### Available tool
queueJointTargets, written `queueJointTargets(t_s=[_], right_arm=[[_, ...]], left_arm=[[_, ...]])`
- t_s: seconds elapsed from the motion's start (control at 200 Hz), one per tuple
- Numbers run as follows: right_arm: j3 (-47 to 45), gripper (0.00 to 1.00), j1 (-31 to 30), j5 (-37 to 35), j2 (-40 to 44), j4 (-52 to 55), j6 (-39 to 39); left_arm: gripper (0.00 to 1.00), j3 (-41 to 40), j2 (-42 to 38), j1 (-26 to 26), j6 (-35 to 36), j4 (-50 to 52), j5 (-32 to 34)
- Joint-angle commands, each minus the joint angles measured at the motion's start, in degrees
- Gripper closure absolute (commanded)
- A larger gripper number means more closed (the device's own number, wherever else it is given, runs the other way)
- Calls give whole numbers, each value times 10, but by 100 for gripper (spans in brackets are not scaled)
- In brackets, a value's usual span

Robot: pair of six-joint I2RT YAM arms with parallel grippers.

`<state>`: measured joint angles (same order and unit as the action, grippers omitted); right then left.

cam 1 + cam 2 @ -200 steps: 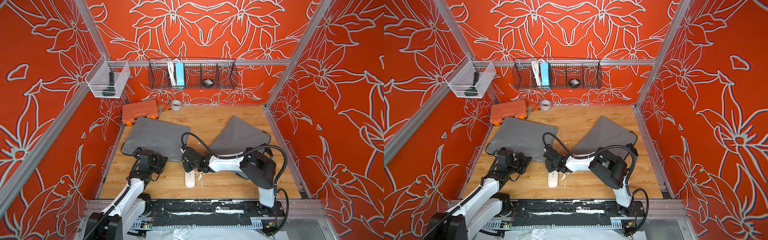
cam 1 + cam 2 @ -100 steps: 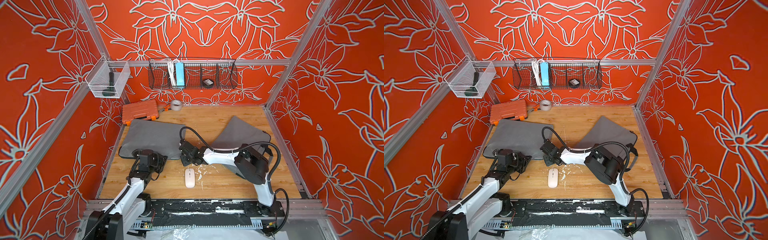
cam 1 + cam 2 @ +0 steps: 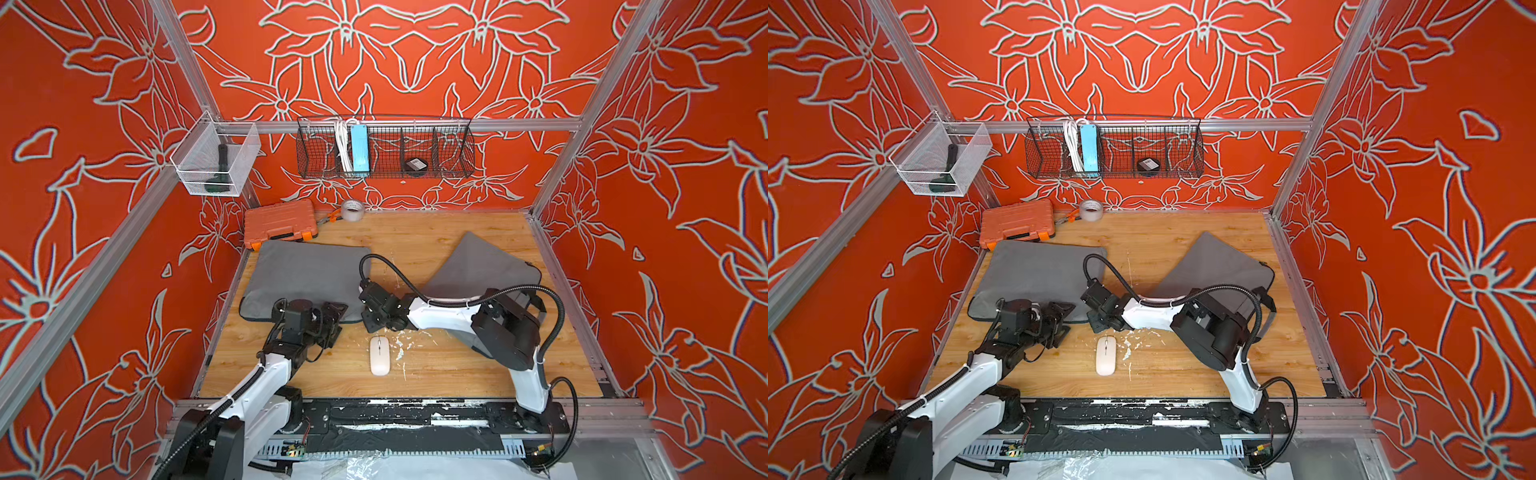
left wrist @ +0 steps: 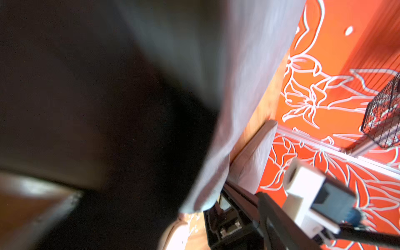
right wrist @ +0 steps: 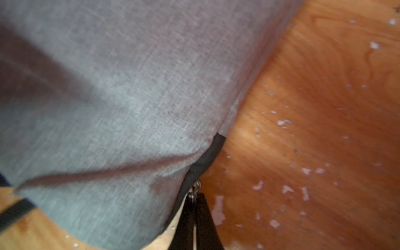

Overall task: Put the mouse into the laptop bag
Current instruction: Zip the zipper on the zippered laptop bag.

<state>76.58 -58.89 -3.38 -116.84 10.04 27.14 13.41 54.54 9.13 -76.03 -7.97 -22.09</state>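
White mouse (image 3: 379, 355) (image 3: 1105, 355) lying flat on the wooden counter (image 3: 449, 370), close to the front edge at mid-width, outside the bag and touched by neither arm. White flecks (image 3: 400, 348) mark the wood just beside it. Right end effector (image 3: 370, 324) (image 5: 195, 197) sits just behind the mouse, at the near right corner of the grey laptop bag (image 3: 307, 274) (image 5: 108, 97). Its fingers (image 5: 206, 218) are pressed together, pinching the metal zipper pull (image 5: 196, 187). Left end effector (image 3: 334, 322), jaws spread, is at the same bag's front edge. This bag lies flat along the counter's left edge. Second grey bag (image 3: 478, 266) lies by the right edge, partly under the right arm. Orange tool case (image 3: 279, 223) and tape roll (image 3: 352, 210) sit at the far left corner.
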Motion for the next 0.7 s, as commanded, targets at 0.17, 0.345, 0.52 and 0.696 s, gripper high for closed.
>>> queueJointTargets(t_s=[0.17, 0.345, 0.52, 0.696], right_arm=[[17, 100, -43, 8, 4, -41, -27], [13, 100, -41, -23, -1, -25, -18], [15, 100, -17, -39, -15, -3, 8], [47, 100, 26, -52, -41, 52, 21]], left_arm=[[47, -3, 16, 38, -20, -28, 37], [88, 11, 37, 38, -5, 0, 51], [100, 9, 26, 38, -3, 19, 73], [100, 9, -11, 38, -1, 26, 83]])
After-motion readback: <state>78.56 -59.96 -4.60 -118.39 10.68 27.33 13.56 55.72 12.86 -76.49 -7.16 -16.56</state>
